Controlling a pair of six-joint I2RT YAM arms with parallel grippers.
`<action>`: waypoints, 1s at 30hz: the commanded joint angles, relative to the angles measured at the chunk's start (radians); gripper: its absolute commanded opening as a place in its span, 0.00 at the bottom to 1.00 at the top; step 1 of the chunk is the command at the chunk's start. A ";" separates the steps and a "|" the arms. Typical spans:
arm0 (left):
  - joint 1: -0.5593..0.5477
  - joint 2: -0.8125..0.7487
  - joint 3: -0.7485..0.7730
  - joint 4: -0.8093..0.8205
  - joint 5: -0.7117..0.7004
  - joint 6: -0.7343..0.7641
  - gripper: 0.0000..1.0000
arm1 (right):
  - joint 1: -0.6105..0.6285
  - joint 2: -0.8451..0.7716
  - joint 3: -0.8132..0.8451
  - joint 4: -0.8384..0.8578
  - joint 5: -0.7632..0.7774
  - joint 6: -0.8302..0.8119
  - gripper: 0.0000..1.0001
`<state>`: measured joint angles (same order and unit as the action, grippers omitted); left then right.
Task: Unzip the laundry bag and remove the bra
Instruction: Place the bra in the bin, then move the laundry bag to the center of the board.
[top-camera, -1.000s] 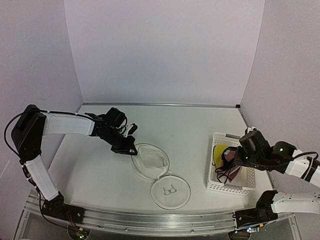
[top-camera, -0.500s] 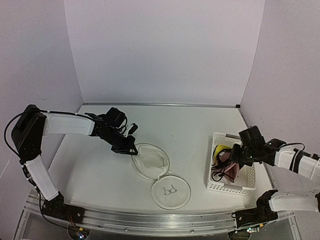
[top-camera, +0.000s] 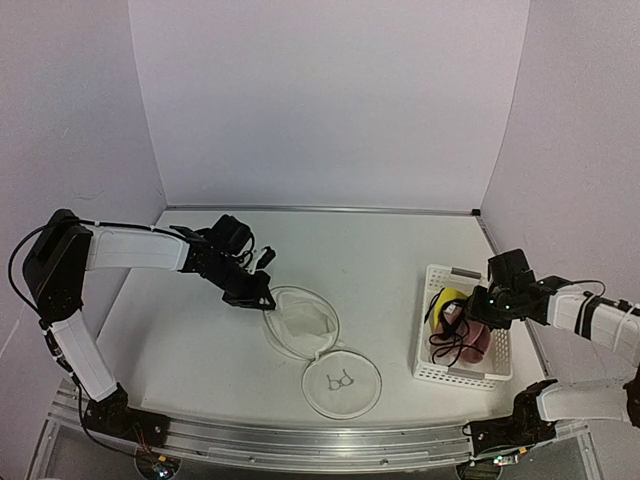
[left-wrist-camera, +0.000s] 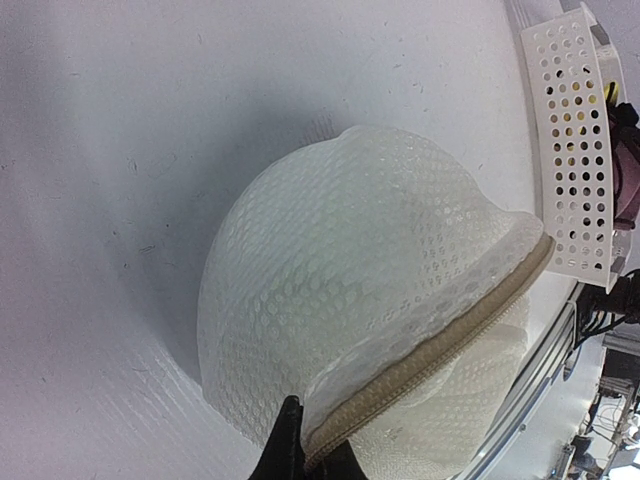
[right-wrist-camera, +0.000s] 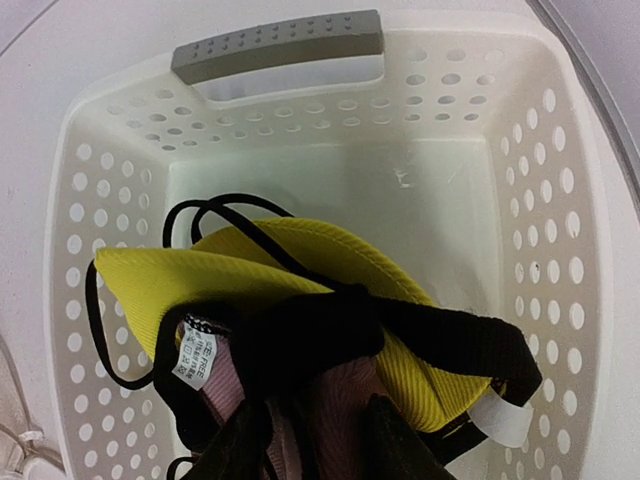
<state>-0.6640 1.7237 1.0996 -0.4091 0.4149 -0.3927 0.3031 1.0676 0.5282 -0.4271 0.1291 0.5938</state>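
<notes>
1. My left gripper (left-wrist-camera: 297, 458) has its fingers pressed together on the zip edge (left-wrist-camera: 440, 330) of the laundry bag (top-camera: 302, 322), pinching the rim on the side away from the basket.
2. The bag lies open on the table (top-camera: 380, 250), near its middle and slightly towards my left. Its domed mesh half sits beside my left fingers.
3. The flat round face with the small black bra outline (top-camera: 341, 380) lies folded out, touching the nearer edge of that half.
4. My right gripper (right-wrist-camera: 312, 442) hangs over the white perforated basket (right-wrist-camera: 120, 200) on my right, fingers apart.
5. The bra (right-wrist-camera: 300, 265), yellow and pink with black straps, lies heaped inside the basket, directly under those fingers.
6. Pink and black fabric shows between my right fingers, though I can't quite tell whether they touch it.
</notes>
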 joint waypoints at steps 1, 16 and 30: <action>0.001 -0.038 0.021 0.028 -0.015 0.009 0.00 | -0.004 -0.042 0.053 0.009 -0.008 -0.022 0.42; 0.001 -0.018 0.027 0.029 -0.024 0.021 0.00 | -0.004 -0.177 0.312 -0.209 0.024 -0.128 0.63; 0.001 -0.027 0.017 0.029 -0.041 0.018 0.00 | 0.006 -0.104 0.395 -0.145 -0.409 -0.144 0.66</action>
<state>-0.6640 1.7237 1.0996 -0.4091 0.3962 -0.3893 0.3016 0.9188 0.8715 -0.6086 -0.1226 0.4461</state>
